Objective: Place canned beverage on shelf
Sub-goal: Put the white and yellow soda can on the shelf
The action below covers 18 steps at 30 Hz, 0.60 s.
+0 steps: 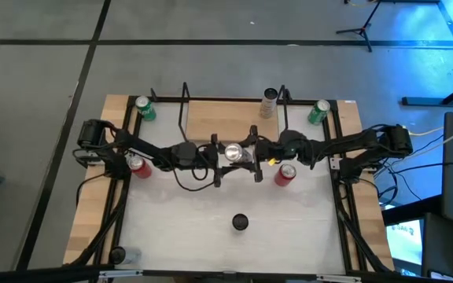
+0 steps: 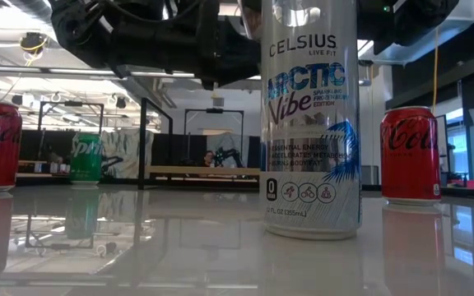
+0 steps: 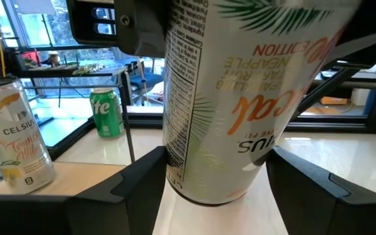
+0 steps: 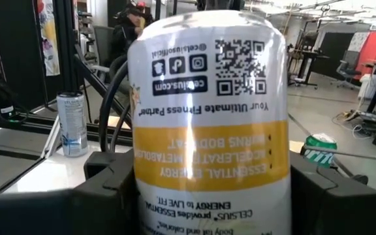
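Observation:
A white Celsius can with a yellow band (image 4: pixel 207 130) is held upside down in the air between both grippers above the table's middle (image 1: pixel 233 152), just in front of the shelf. The shelf is a light-wood board (image 1: pixel 226 118) with black wire frames at both ends. Another Celsius can (image 1: pixel 269 102) stands on its right part. My left gripper (image 3: pixel 217 176) reaches in from the table's left and my right gripper (image 4: pixel 207 189) from the right. Both are shut on the can. The low view hides the held can behind a nearer can. My left gripper pinches the can's side wall near its lower end (image 3: pixel 175 166) between its two fingers, coming level from the table's left. The can is tilted in this view, print upside down. Its lower end is clear of the table. My right gripper pinches the can's side wall (image 4: pixel 139 189) between its two fingers, coming level from the table's right. The print reads upside down. The can fills the gap between the fingers; its lower end lies outside this view.
A tall Arctic Vibe can (image 2: pixel 309 123) stands near the table's front middle (image 1: pixel 240 222). Red cans stand at the left (image 1: pixel 138 165) and right (image 1: pixel 285 174). Green cans stand outside the shelf's two ends (image 1: pixel 144 108) (image 1: pixel 318 112). One more can stands at the front left (image 1: pixel 116 255).

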Tool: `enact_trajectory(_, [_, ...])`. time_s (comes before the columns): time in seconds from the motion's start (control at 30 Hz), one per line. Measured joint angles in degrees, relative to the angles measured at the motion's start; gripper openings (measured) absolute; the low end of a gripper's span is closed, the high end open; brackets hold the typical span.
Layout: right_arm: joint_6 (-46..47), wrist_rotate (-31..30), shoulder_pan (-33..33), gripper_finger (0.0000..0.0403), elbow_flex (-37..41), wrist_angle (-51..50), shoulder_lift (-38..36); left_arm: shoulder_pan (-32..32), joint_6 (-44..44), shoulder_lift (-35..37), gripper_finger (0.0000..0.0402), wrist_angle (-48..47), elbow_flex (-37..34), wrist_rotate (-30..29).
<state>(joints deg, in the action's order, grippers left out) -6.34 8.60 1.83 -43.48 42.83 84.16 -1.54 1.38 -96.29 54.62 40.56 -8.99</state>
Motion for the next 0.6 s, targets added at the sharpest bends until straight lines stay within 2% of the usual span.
enact_trajectory(0.17, [0.08, -0.1, 0.02, 0.0235, -0.02, 0.01, 0.0, -0.11, -1.31, 1.42, 0.0265, -2.43, 0.0, 0.01])
enact_trajectory(0.4, [0.03, -0.11, 0.04, 0.0235, -0.02, -0.26, 0.0, -1.93, -1.28, 2.94, 0.0346, -3.21, 0.02, -2.04])
enact_trajectory(0.5, [0.01, -0.41, 0.09, 0.0235, -0.02, -0.1, 0.0, -3.35, -1.26, 3.28, 0.0371, -3.35, 0.04, -6.35])
enact_trajectory(0.6, [-0.01, -0.51, 0.11, 0.0235, -0.02, 0.58, 0.0, -4.71, -0.44, 3.28, 0.038, -3.71, 0.04, -12.67])
